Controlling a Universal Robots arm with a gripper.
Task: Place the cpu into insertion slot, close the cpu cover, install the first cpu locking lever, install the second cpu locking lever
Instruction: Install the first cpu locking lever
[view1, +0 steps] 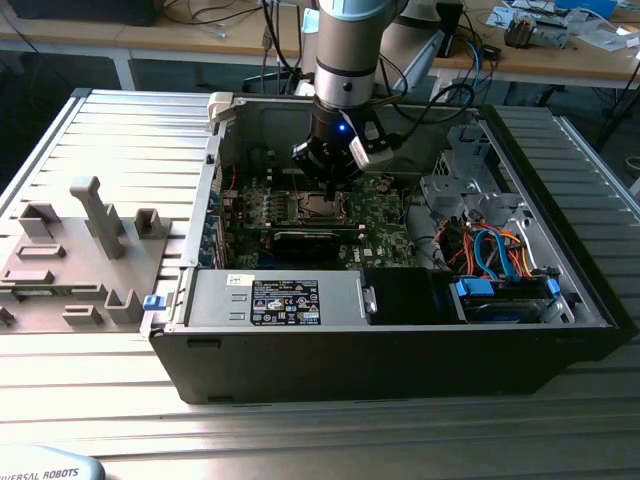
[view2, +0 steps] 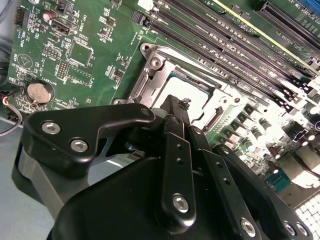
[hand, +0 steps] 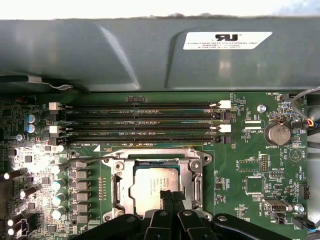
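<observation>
Listing for you: fingers (hand: 170, 196) closed together, empty, tips poised over the cpu (hand: 152, 182), seated in insertion slot (hand: 120, 188); cpu cover (hand: 196, 172) lowered; motherboard (hand: 250, 165) at cover's three o'clock.

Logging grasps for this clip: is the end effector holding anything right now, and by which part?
Nothing appears held. The end effector has its fingers together, tips over the cpu, which lies in the insertion slot under the cpu cover.

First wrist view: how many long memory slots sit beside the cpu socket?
4 memory slots, side by side between the cpu and the case wall: one nearest the wall, two in the middle, one nearest the cpu. None looks hidden.
</observation>
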